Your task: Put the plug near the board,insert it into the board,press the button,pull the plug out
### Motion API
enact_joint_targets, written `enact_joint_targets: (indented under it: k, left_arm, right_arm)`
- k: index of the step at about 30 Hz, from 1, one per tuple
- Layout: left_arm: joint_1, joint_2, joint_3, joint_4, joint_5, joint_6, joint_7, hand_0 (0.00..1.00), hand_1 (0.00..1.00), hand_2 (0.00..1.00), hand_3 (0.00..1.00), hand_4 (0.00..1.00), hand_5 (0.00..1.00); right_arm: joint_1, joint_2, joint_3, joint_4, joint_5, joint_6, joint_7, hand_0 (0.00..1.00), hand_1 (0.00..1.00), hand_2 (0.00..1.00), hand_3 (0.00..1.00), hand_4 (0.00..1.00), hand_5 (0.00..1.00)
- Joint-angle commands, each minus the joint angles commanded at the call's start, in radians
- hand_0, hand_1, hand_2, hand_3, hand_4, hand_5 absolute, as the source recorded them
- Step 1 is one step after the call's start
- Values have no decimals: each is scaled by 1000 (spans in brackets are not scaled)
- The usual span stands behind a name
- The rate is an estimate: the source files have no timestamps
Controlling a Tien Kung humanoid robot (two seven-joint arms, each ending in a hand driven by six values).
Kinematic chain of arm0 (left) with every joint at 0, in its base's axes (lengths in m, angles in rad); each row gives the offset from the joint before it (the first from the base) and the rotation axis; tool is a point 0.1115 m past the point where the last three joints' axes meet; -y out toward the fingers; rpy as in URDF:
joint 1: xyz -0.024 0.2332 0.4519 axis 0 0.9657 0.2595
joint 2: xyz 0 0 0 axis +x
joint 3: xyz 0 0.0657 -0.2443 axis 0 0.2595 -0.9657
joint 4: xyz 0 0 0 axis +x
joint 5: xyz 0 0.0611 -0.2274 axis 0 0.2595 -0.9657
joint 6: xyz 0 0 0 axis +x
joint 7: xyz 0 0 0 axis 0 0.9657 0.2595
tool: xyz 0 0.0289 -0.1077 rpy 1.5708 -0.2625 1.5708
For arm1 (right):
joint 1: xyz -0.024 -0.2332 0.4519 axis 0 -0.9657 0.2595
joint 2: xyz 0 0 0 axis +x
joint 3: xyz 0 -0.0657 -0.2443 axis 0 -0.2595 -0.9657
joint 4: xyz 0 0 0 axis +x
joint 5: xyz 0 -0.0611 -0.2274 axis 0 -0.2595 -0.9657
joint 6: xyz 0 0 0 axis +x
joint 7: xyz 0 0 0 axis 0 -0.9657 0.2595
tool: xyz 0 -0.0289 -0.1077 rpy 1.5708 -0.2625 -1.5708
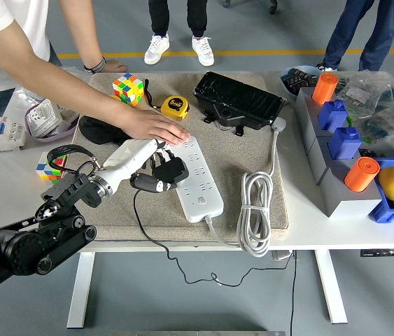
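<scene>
Left hand (156, 172) clenched round black plug (169, 171), held just off the left edge of the white power strip (197, 178), at its 9 o'clock. Person's hand (156, 126) flat on the strip's far end, 12 o'clock of the plug. Coiled white cable (254, 211) at strip's 3 o'clock. All on the mat-covered table (22, 189).

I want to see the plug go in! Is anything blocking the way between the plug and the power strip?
Nothing visible sits between them. The left hand holds the black plug right at the left edge of the white power strip. A person's hand presses on the strip's far end, away from the nearest sockets.
</scene>
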Motion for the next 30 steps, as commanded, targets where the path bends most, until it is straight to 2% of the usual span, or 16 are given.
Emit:
enact_joint_targets:
  k: [17,18,29,30]
  left_arm:
    - [1,5,0,3,4,-20,-8,267,375,390,538,748,8]
    - [1,5,-2,4,3,-24,-6,320,482,528,572,772,24]
    - [3,2,-15,0,12,-56,23,359,508,554,586,814,49]
    - [3,2,-16,0,13,-59,25,360,537,571,605,899,148]
  right_arm:
    - [0,2,4,3,-5,0,1,600,597,544,546,764,235]
    - [1,2,5,4,-6,0,1,600,597,544,545,764,236]
    - [1,2,5,4,-6,1,0,600,598,544,546,765,236]
    - [1,2,5,4,-6,1,0,600,598,544,545,764,236]
